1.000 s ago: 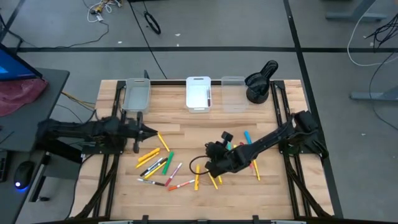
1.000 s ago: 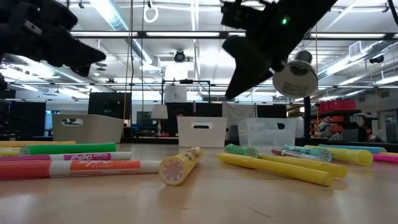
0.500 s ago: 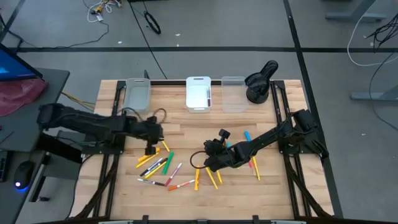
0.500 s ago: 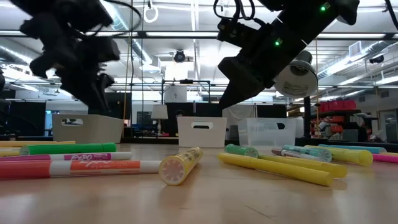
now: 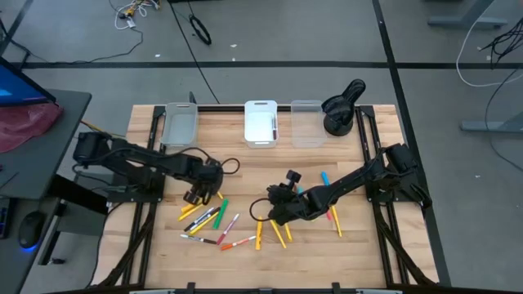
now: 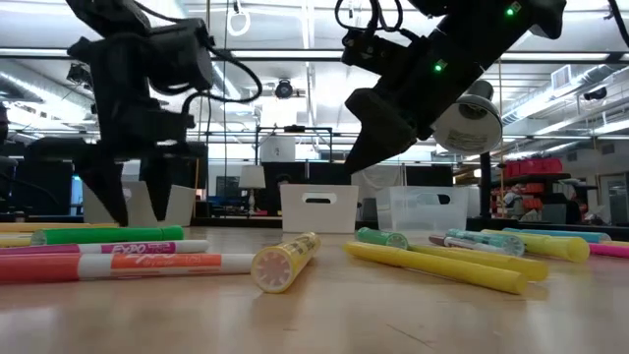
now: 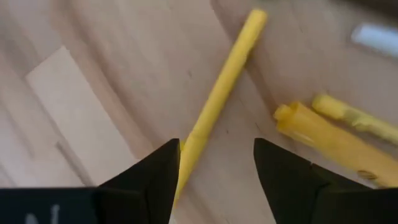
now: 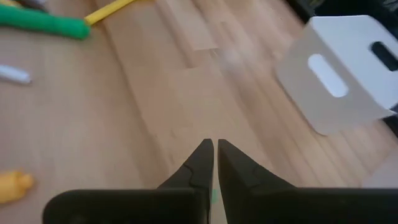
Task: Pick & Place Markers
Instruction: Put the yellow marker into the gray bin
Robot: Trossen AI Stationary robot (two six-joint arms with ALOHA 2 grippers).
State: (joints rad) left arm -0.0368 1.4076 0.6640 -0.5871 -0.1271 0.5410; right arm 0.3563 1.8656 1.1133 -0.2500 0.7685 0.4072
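Markers lie scattered on the wooden table: a left cluster (image 5: 208, 216), yellow ones in the middle (image 5: 278, 235) and more on the right (image 5: 331, 204). My left gripper (image 5: 198, 196) points down, open, low over a thin yellow marker (image 7: 224, 87). That marker lies flat and runs between the fingers, close by one of them. The low view shows the tips (image 6: 136, 211) just above the table, behind a green marker (image 6: 108, 235). My right gripper (image 5: 271, 217) hovers over the table's middle, slanting down, shut and empty (image 8: 214, 149).
Three small bins stand along the far edge: a grey one (image 5: 181, 124), a white one (image 5: 261, 122) with something in it, and a clear one (image 5: 306, 122). A black lamp-like object (image 5: 341, 106) sits at the far right. Bare wood lies between the bins and the markers.
My left gripper has gone down. It has tipped from level to pointing down, and its fingers have opened. It now stands over the yellow marker. My right gripper has kept nearly still.
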